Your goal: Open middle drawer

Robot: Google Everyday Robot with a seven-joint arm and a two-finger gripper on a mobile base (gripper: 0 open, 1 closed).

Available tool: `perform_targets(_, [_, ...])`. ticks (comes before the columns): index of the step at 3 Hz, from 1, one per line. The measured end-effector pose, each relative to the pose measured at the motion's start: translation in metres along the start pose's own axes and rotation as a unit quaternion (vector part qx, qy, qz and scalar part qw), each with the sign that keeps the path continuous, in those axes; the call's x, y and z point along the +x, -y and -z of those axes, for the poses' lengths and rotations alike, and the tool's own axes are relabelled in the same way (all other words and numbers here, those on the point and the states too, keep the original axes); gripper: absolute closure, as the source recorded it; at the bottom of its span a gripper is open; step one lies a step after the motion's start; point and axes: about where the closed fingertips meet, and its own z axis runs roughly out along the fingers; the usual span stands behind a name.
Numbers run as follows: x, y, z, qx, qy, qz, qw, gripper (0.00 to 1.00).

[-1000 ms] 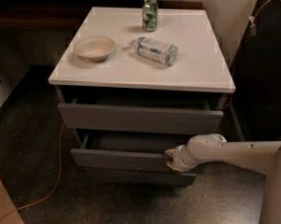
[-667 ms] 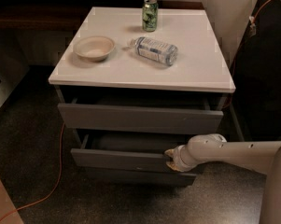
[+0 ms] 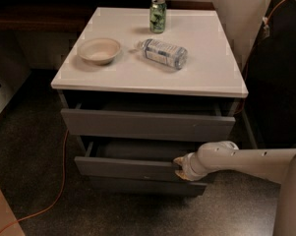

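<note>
The middle drawer [image 3: 125, 168] is a grey handleless drawer in the white-topped cabinet [image 3: 206, 77]. It stands pulled out further than the drawer above, and its dark inside shows behind the front. My gripper [image 3: 179, 165] reaches in from the right on a pale arm [image 3: 241, 160] and sits at the top edge of the middle drawer's front, near its right end, touching it.
The top drawer [image 3: 147, 125] is slightly out; the bottom drawer [image 3: 147, 186] sits further back. On top stand a green can [image 3: 158, 15], a lying plastic bottle [image 3: 163, 53] and a pale bowl [image 3: 99, 50]. An orange cable [image 3: 59, 191] runs on the floor at left.
</note>
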Motion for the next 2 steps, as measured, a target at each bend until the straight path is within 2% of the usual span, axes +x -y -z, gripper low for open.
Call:
perform_targets(1, [0.000, -0.002, 0.000, -0.001, 0.000, -0.001, 1.0000, 0.13])
perform_targets(2, [-0.012, -0.045, 0.003, -0.015, 0.001, -0.035, 0.9993, 0.00])
